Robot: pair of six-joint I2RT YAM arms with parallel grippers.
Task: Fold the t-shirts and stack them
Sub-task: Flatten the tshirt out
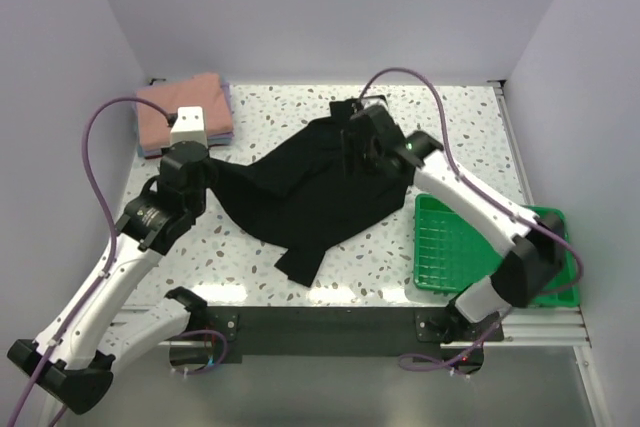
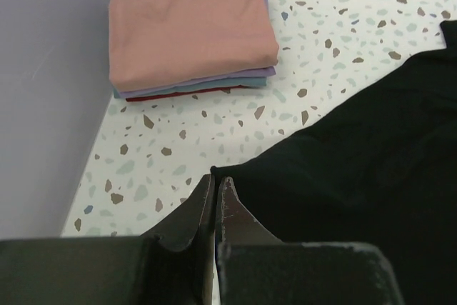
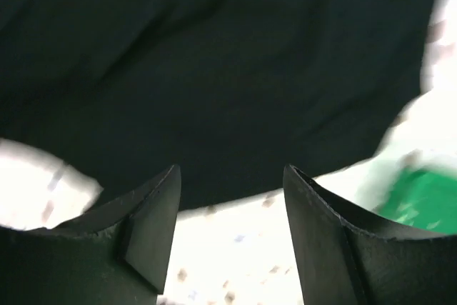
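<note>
Cloth first: the black t-shirt [image 1: 320,187] lies rumpled and skewed across the middle of the table [image 1: 470,127], with one sleeve trailing toward the near edge. It is well apart from the folded stack [image 1: 185,115] in the far left corner, which has salmon-pink on top. The shirt needs flattening before any fold — I judge that drawing opposite edges outward, low and evenly, would take out the bunching.

The right gripper [image 3: 230,176] hovers over the shirt's far right part with fingers spread and nothing between them. The left gripper [image 2: 216,185] has its fingers pressed together right at the shirt's left edge; whether any hem is caught I cannot tell.

Pale lilac walls [image 1: 300,7] close in three sides. The speckled tabletop looks smooth, so cloth should slide. A green tray [image 1: 450,242] sits near right — just beside the shirt.
</note>
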